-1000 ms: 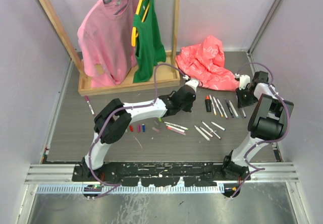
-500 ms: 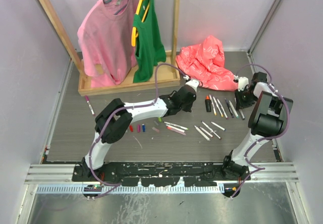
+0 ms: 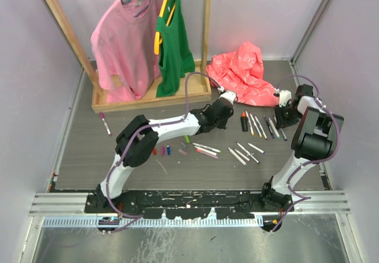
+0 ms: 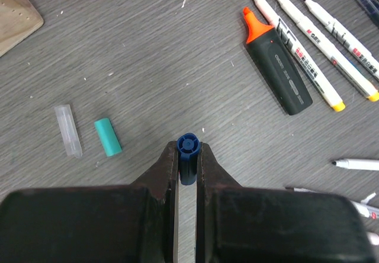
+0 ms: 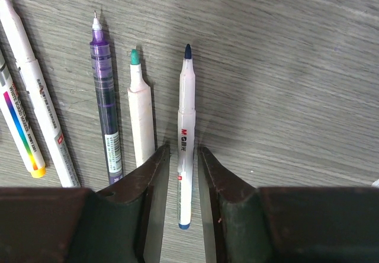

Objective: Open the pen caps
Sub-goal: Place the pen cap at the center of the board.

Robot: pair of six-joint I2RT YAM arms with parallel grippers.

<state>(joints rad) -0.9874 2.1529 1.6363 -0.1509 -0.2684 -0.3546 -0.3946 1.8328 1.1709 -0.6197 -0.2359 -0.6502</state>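
My left gripper is shut on a small blue pen cap, held end-on above the table; in the top view it hangs left of the pen row. A teal cap and a clear cap lie below it to the left. My right gripper is open, its fingers on either side of an uncapped blue-tipped white pen that lies on the table with a gap on each side. A purple pen and a teal-tipped pen lie to its left.
A black highlighter with an orange tip and uncapped white pens lie in a row. More pens and small caps are scattered mid-table. A red bag and a wooden clothes rack stand behind.
My right gripper's jaws have parted from the blue-tipped pen, which now rests on the table. The left arm has shifted slightly, still holding the blue cap.
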